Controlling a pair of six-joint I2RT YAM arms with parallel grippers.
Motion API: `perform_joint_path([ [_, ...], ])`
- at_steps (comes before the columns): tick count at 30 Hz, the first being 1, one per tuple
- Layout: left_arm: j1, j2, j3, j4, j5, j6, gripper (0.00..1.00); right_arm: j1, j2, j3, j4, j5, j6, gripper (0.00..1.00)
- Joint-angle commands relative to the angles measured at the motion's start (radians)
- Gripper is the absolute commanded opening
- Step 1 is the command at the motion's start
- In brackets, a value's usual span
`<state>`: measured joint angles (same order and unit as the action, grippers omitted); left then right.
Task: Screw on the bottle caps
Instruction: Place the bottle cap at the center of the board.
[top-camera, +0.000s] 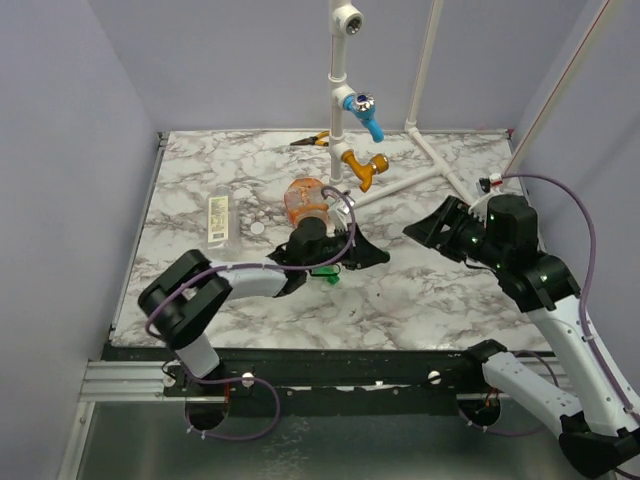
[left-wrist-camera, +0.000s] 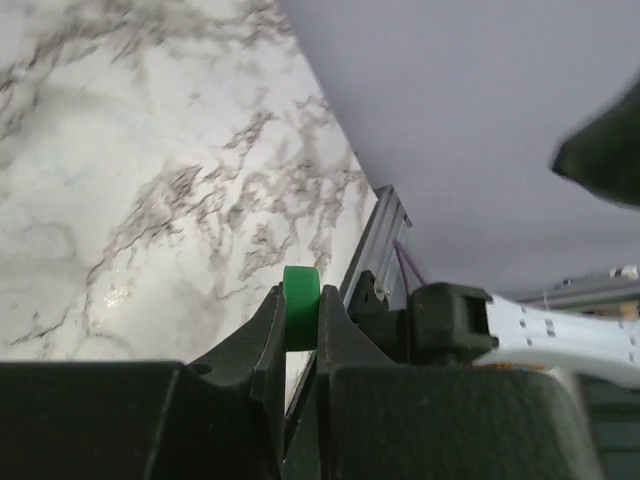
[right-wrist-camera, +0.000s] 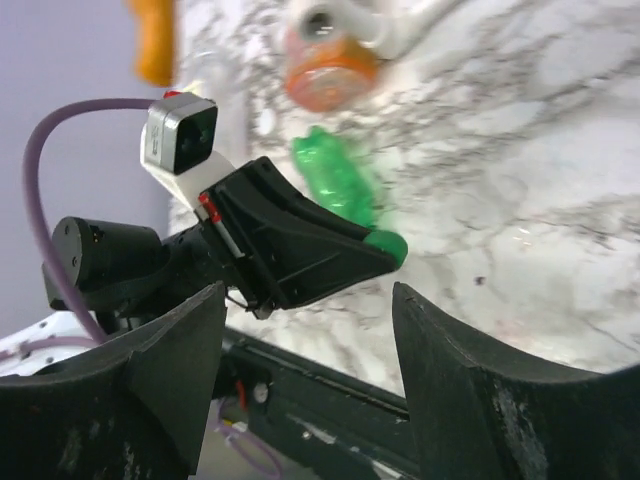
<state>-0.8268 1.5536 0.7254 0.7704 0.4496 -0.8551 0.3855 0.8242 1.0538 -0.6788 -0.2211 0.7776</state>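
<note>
My left gripper (left-wrist-camera: 299, 322) was clamped on the dark green cap (left-wrist-camera: 301, 292), which stood on edge between the tips of the two fingers and was raised above the marble table (top-camera: 420, 290). My right gripper (right-wrist-camera: 305, 335) had its jaws wide apart with nothing between them, and it faced the left one from well off to the side. The slim green bottle (right-wrist-camera: 335, 180) was on the table just beyond my left fingers. I could not tell whether the cap touched it. Past that sat the wide orange bottle (top-camera: 308, 200), close to the foot of the white pipe frame (top-camera: 340, 100). Farther left lay the clear bottle (top-camera: 218, 220) with its pale label, and the white cap (top-camera: 257, 228) was just beside it.
</note>
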Motion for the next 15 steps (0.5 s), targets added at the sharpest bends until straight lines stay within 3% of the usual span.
perform_joint_path([
  [1, -0.011, 0.234, 0.09, -0.113, -0.117, -0.289, 0.11, -0.003, 0.016, -0.084, -0.059, 0.208, -0.014, 0.7],
  [5, -0.026, 0.424, 0.175, -0.114, -0.106, -0.348, 0.11, -0.002, 0.056, -0.214, -0.017, 0.283, 0.017, 0.7],
  [10, -0.033, 0.524, 0.247, -0.19, -0.132, -0.364, 0.15, -0.002, 0.139, -0.303, 0.035, 0.291, 0.076, 0.69],
  [15, -0.036, 0.531, 0.296, -0.366, -0.198, -0.301, 0.31, -0.002, 0.16, -0.34, 0.071, 0.316, 0.057, 0.7],
])
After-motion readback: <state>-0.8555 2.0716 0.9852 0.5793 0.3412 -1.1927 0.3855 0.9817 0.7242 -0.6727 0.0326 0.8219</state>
